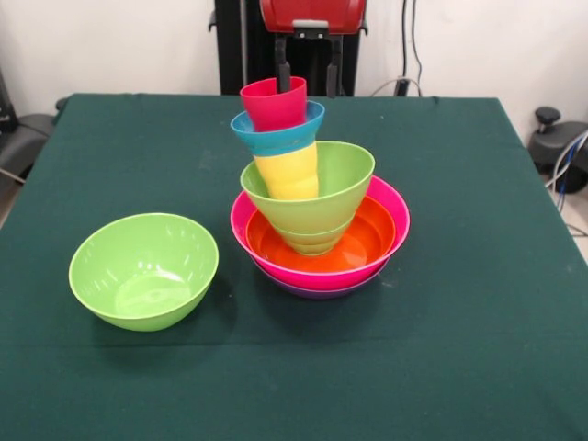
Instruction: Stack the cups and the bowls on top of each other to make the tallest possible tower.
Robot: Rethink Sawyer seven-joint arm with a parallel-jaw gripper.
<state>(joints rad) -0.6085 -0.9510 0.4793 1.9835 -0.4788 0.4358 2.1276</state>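
Dark green cloth covers the bench [478,276], with a white wall behind it. Near the middle stands the tower [317,207]: a purple bowl [317,290] at the bottom, only its rim edge showing, a pink bowl [390,230] nested in it, an orange bowl [367,241] inside that, then a large green bowl [344,188]. A yellow cup [289,175] stands in the large green bowl, leaning left; a blue bowl [276,136] sits on it, tilted, and a red cup [274,103] rests in the blue bowl.

Above the far side of the tower hangs the tool [307,78], its two dark fingers [283,73] spread apart. The left finger meets the red cup's rim and seems to dip inside; the right finger stands just beyond the cup, clear of it. Nothing is gripped.

A second large green bowl [144,269] sits alone, upright, at the near left, well apart from the tower.
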